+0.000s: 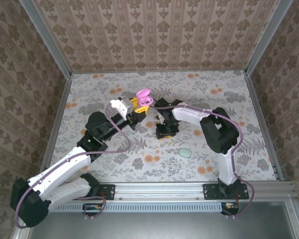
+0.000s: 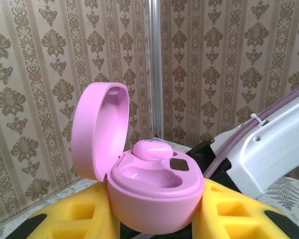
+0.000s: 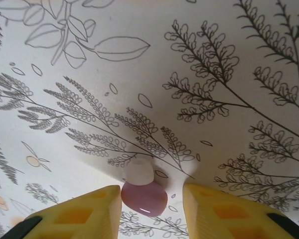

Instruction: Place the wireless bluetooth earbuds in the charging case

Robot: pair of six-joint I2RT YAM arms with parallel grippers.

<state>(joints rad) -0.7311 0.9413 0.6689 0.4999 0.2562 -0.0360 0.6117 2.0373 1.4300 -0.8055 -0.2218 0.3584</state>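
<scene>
- Your left claw [image 2: 154, 215] is closed tight on the pink charging case [image 2: 154, 196], with one yellow finger on each side. The case stands upright and its lid [image 2: 99, 129] is tipped back, wide open.
- One seated earbud [image 2: 152, 148] is in the case. The hollow next to it is bare.
- Your right claw [image 3: 152, 209] points down at the table [image 3: 214, 59] and is part way open. The loose earbud [image 3: 143, 191], pinkish-purple with a pale tip, lies on the table between its fingers. It is close to the finger on the left of that picture, with a gap on the other side. You cannot tell if it touches.
- The bottom edge of both wrist pictures cuts off the yellow fingers.
- From above, the right claw [image 1: 164, 132] covers the spot under it.
- A pale green case [image 1: 185, 151] lies shut on the table near the right arm [image 1: 217, 129], apart from both claws.
- The right arm's white part is off to the right of the pink case.
</scene>
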